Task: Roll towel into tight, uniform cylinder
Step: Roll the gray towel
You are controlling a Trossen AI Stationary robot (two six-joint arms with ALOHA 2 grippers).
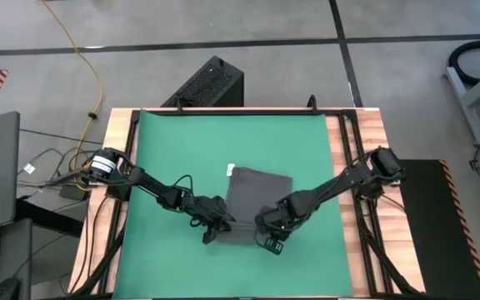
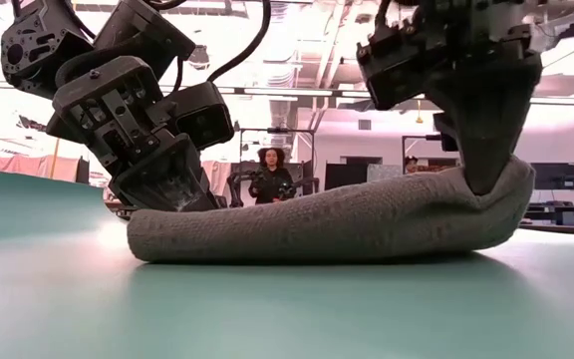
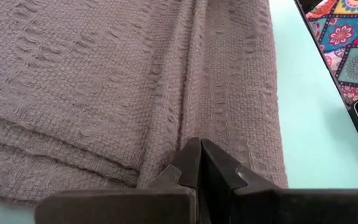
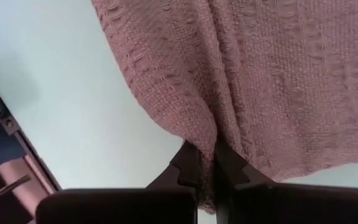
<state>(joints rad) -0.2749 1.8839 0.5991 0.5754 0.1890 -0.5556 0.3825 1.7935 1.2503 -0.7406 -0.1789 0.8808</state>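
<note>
Towel [image 1: 257, 200] flat on green mat [image 1: 173, 142], nearer the bench's front edge than its back. Left end effector [image 1: 212, 229] shut and resting on top of towel's left part. Right end effector [image 1: 272, 236] clenched on towel's front-right corner, that corner lifted off the mat.

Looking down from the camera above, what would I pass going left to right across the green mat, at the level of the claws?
Bare green mat → left gripper → dark grey towel → right gripper → bare mat again.
</note>
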